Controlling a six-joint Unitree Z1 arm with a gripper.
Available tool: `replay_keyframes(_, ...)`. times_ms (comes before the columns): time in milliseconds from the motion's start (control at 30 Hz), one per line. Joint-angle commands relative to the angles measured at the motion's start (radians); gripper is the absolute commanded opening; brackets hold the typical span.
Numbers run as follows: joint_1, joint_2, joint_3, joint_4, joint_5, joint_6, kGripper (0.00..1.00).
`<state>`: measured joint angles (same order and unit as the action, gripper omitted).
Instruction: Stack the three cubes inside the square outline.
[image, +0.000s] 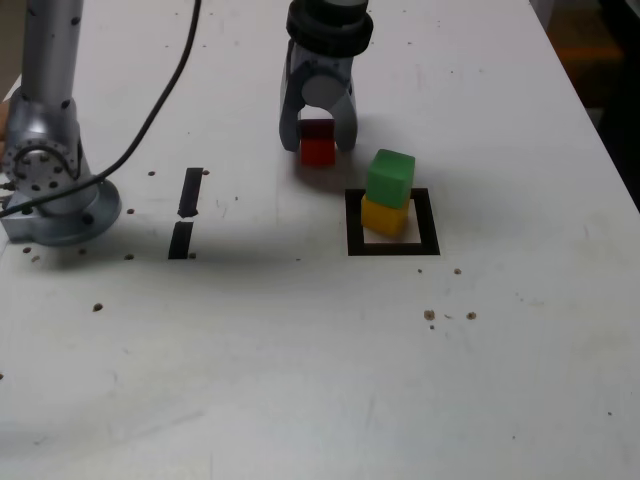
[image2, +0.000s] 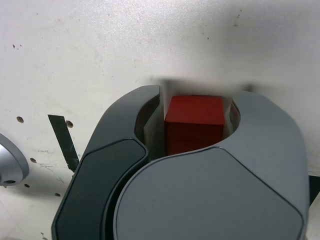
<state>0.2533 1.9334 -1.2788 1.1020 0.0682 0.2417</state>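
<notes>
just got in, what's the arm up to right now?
The gripper is shut on the red cube, held between its fingers to the exterior view's left of the square outline. Inside the outline the green cube already sits on the yellow cube, a little skewed. Only the red one is left to go on top.

Lab bench: taped white table (image: 300, 380)

Red cube (image: 317, 150), green cube (image: 390, 177), yellow cube (image: 385, 216), black square outline (image: 392, 246), white table (image: 300, 380).
</notes>
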Motion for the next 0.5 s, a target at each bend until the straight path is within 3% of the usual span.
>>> replay_keyframes(0, 0.001, -0.005, 0.001, 0.005, -0.001, 0.0, 0.57)
replay_keyframes(67, 0.0, -0.009, 0.001, 0.011, -0.002, -0.001, 0.82)
replay_keyframes(133, 0.0, -0.014, 0.002, 0.017, -0.003, -0.003, 0.98)
replay_keyframes(300, -0.011, -0.06, -0.002, 0.051, 0.003, -0.021, 1.0)
replay_keyframes(467, -0.068, -0.17, -0.053, 0.158, 0.021, -0.059, 1.0)
